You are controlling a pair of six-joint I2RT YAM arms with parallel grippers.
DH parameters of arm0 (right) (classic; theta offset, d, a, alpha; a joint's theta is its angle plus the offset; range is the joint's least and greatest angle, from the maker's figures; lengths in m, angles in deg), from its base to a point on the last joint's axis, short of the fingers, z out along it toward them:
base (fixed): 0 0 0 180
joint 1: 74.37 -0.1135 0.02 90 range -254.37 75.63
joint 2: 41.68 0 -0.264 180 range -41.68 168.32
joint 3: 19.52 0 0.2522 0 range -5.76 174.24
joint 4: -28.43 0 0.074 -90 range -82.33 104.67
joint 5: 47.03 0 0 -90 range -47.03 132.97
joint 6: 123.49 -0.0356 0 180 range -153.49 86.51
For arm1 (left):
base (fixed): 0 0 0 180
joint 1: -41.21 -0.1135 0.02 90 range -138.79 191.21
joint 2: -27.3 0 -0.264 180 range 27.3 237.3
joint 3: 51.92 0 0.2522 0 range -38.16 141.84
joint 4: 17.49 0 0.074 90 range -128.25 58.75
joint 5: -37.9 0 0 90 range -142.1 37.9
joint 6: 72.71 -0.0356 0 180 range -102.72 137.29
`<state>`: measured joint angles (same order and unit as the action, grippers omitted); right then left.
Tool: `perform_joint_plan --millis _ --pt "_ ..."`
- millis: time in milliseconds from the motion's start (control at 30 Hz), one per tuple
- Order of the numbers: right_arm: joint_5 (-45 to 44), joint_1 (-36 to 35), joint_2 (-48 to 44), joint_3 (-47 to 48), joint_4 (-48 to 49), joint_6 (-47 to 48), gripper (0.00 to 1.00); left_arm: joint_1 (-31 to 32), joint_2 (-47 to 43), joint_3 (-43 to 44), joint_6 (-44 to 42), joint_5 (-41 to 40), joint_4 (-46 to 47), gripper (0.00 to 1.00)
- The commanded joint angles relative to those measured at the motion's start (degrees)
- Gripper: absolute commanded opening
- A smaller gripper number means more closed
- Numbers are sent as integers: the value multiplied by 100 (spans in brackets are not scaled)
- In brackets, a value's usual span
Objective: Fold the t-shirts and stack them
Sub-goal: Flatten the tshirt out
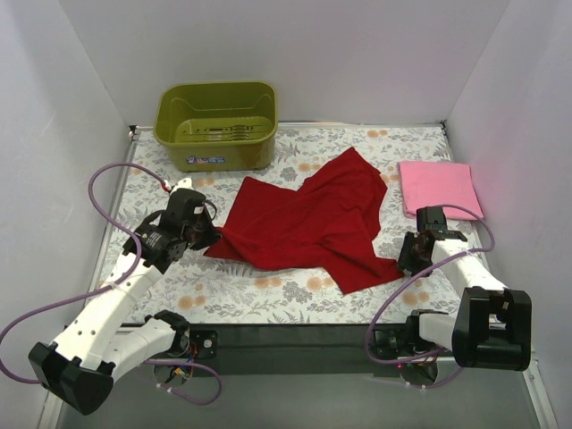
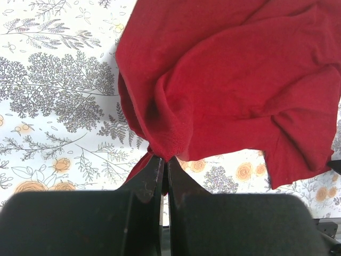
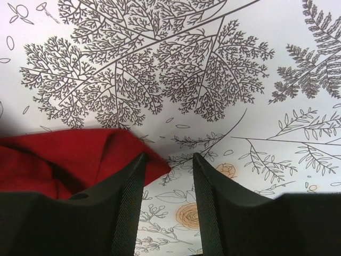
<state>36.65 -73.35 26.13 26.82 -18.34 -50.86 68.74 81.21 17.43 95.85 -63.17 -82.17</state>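
Observation:
The deep red t-shirt [image 1: 308,219] lies crumpled and spread in the middle of the table. My left gripper [image 1: 212,238] is shut on its left corner; in the left wrist view the red cloth [image 2: 224,90] bunches at the gripper's tips [image 2: 165,161]. My right gripper [image 1: 404,262] is open beside the shirt's lower right corner. In the right wrist view the gripper [image 3: 168,160] has only a tip of red cloth [image 3: 69,157] past its left finger and bare table between the jaws. The light pink t-shirt [image 1: 438,186] lies folded at the right rear.
An olive-green plastic tub [image 1: 217,123] stands at the rear left. The floral tablecloth [image 1: 268,290] covers the table, with white walls on three sides. Purple cables loop from both arms near the front corners.

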Motion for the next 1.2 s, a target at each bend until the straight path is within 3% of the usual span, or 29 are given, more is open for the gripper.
perform_joint_plan --millis 0,267,700,800,1033,1167 --pt "369 4 22 64 93 75 40 -20 -100 -49 -69 35 117 0" --pt "545 -40 -330 240 23 -12 39 -28 -161 -31 -78 44 117 0" --pt "466 -66 223 -41 93 -100 36 -28 -197 4 -78 87 82 0" --pt "448 -93 320 -58 120 -118 32 -28 -214 -5 -78 0 47 0" --pt "536 -313 382 -41 173 -127 1 -20 -223 -145 -52 -62 11 0" --pt "449 -313 22 212 94 -136 1 -28 -179 -198 -61 -176 -6 0"
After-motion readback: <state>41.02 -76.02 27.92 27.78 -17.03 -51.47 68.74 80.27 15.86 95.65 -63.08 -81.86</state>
